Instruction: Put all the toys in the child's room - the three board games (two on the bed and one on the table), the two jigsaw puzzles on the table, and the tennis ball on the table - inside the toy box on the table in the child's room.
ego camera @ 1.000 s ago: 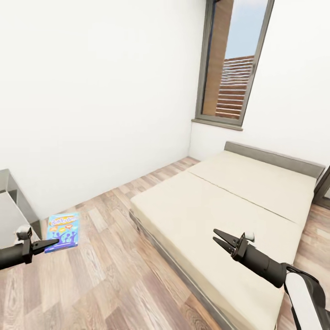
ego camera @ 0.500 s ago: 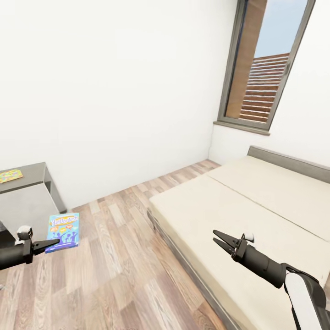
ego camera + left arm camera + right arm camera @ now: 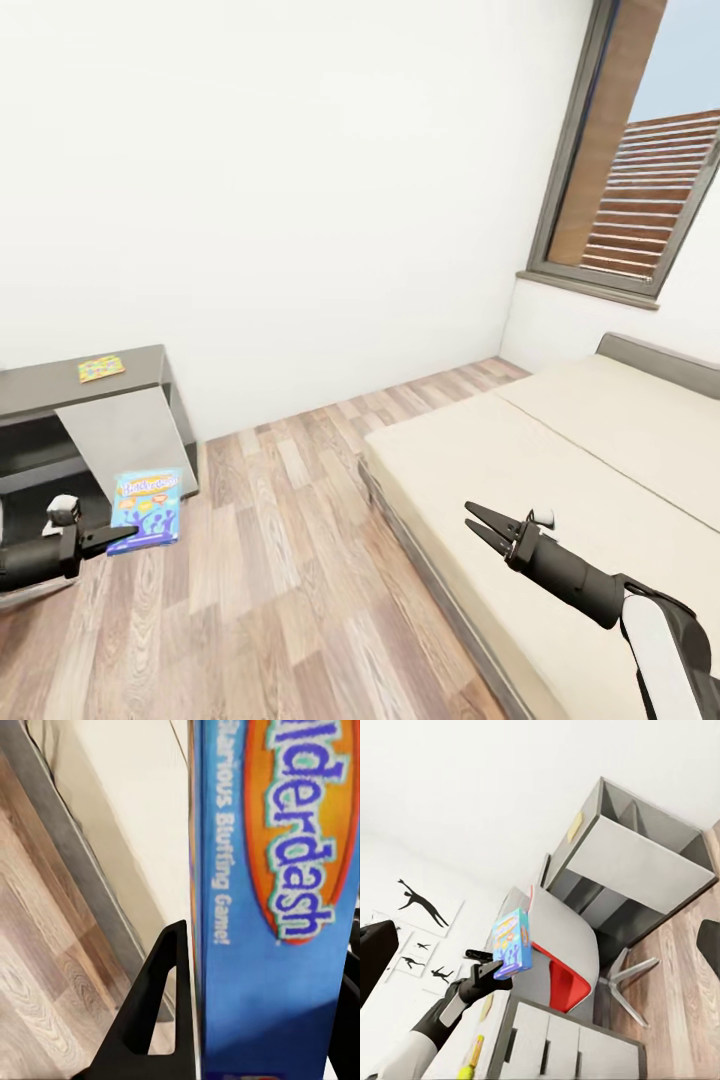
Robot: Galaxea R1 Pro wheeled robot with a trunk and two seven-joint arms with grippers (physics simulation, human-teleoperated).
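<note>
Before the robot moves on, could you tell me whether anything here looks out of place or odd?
Nothing stands out. The left gripper holds the blue board game upright above the wooden floor; the right gripper hangs open over the bare bed.

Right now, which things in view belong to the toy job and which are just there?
Job:
- blue board game, clamped in the left tool
- small colourful flat toy on the grey table; type unclear

Just there:
- bed
- window
- red-and-grey chair
- right tool, open
</note>
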